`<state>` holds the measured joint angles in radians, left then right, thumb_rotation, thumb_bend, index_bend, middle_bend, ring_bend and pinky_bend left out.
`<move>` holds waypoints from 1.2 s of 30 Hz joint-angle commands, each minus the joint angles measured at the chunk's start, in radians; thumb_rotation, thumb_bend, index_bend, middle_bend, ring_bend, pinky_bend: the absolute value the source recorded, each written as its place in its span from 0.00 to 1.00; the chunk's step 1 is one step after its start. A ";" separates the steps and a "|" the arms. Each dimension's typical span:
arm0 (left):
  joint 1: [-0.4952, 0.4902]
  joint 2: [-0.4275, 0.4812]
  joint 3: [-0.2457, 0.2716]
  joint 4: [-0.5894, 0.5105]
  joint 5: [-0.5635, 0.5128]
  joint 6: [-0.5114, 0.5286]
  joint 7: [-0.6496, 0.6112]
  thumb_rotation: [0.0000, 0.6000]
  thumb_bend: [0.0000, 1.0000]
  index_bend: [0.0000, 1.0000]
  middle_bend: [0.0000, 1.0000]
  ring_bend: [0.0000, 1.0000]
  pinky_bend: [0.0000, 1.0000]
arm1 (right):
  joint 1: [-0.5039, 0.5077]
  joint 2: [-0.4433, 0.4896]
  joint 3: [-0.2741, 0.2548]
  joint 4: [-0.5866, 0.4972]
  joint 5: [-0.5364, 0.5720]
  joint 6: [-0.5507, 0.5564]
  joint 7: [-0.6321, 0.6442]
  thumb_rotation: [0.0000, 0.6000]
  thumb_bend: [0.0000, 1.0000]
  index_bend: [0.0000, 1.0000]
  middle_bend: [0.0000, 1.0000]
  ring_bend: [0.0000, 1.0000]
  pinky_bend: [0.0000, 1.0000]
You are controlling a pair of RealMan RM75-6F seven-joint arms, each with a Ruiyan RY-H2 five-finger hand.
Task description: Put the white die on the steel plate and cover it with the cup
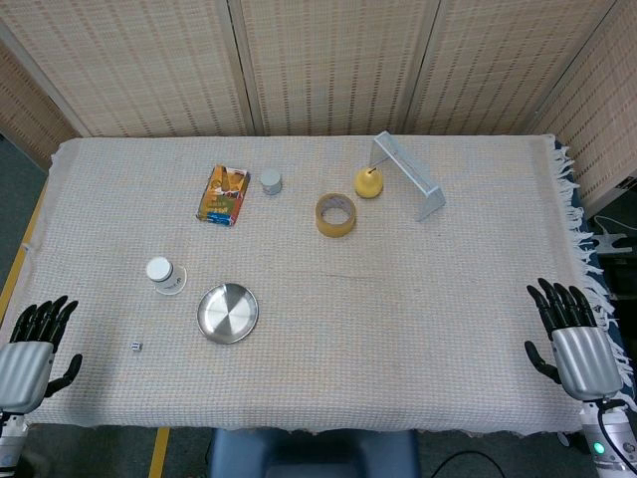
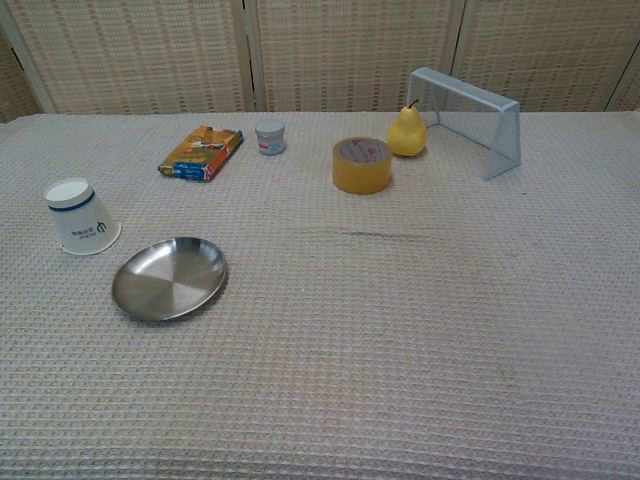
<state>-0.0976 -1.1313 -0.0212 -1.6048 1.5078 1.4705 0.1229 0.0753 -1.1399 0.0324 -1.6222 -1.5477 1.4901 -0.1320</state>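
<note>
White and very small, the die (image 1: 136, 346) lay on the woven worktop (image 1: 398, 329) near my left hand (image 1: 33, 351), at about 8 o'clock from the steel plate (image 1: 227, 313) and apart from it; the chest view did not show it. I judged it light, rigid and hard-faced, best pinched across two opposite faces between thumb and one fingertip, since its size left little to hold. The cup (image 1: 164, 275), mouth down at 10 o'clock from the plate, looked like thin paper, light and easily crushed, so I would take it gently around its wall. Its side carried a dark band and a small dark logo with print too small to read. The orange packet (image 2: 202, 152) at 12 o'clock bore print I could not read either. Both hands rested empty at the near edge, my right hand (image 1: 575, 339) far at 3 o'clock, fingers of each extended and slightly apart.
</note>
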 commanded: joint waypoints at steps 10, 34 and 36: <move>-0.010 -0.014 0.021 -0.006 0.046 -0.010 0.007 1.00 0.39 0.00 0.02 0.01 0.15 | -0.005 0.001 0.001 -0.004 -0.001 0.008 -0.009 1.00 0.26 0.00 0.00 0.00 0.00; -0.098 -0.181 0.041 0.171 0.003 -0.209 0.072 1.00 0.39 0.32 0.96 0.90 0.94 | -0.018 -0.008 -0.005 -0.010 -0.035 0.040 -0.022 1.00 0.26 0.00 0.00 0.00 0.00; -0.103 -0.196 0.036 0.190 -0.004 -0.214 0.069 1.00 0.39 0.31 0.96 0.90 0.94 | -0.019 -0.008 -0.008 -0.012 -0.037 0.039 -0.024 1.00 0.26 0.00 0.00 0.00 0.00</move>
<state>-0.1966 -1.3186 0.0189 -1.4239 1.5090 1.2605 0.1947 0.0564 -1.1478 0.0249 -1.6337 -1.5844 1.5292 -0.1555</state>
